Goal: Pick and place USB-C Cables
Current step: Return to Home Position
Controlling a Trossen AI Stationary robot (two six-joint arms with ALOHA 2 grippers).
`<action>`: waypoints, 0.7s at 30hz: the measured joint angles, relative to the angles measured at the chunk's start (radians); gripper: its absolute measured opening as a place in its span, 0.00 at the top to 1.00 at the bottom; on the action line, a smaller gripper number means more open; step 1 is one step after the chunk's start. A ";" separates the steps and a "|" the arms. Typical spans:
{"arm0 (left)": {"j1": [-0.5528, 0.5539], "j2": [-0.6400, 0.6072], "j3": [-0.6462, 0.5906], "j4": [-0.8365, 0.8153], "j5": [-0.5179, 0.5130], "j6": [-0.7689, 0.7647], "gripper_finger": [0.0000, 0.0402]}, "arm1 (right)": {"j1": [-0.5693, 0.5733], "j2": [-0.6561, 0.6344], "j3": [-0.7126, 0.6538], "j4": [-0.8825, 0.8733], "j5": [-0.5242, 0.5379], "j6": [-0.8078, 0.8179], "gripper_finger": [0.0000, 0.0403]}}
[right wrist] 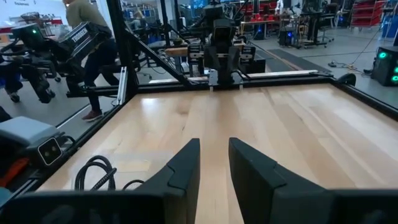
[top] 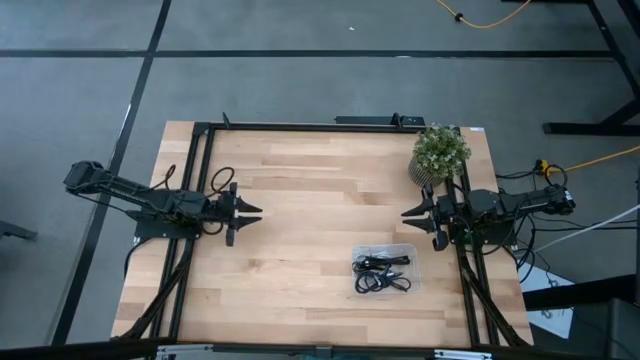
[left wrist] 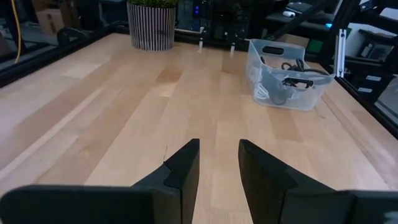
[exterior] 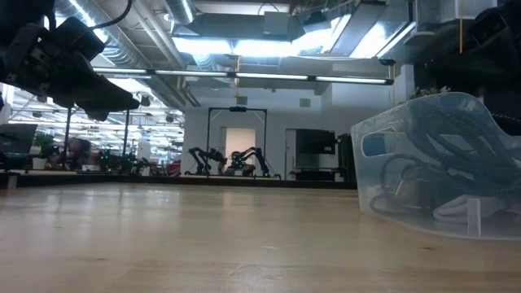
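The USB-C cables (top: 381, 274) lie coiled in a clear plastic bin (top: 408, 249) near the table's right near part. They are mostly black loops, with a pale one (left wrist: 263, 93) low against the bin's wall. The low view shows the bin (exterior: 383, 146) close by, with the cables (exterior: 444, 142) inside it. Black loops (right wrist: 95, 173) also show in the right wrist view. My left gripper (top: 243, 215) hovers open over the table's left middle, pointing right. My right gripper (top: 418, 222) hovers open at the right edge, pointing left, just beyond the bin's far side.
A potted plant (top: 440, 152) in a striped pot stands at the far right corner, close to my right arm. Bare wood (top: 320, 200) lies between the two grippers. A black frame (top: 300, 126) runs along the table's far edge. A person (right wrist: 84, 25) shows in the room beyond.
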 joint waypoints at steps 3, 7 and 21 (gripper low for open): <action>0.000 0.000 0.000 0.000 0.000 0.000 0.74 | 0.000 0.000 0.000 0.000 0.000 0.013 0.78; 0.000 0.000 0.000 0.000 0.000 0.000 0.74 | 0.000 0.000 0.000 0.000 0.000 0.031 0.78; 0.000 0.000 0.000 0.000 0.000 0.000 0.74 | 0.047 -0.014 -0.006 0.007 -0.047 0.064 0.78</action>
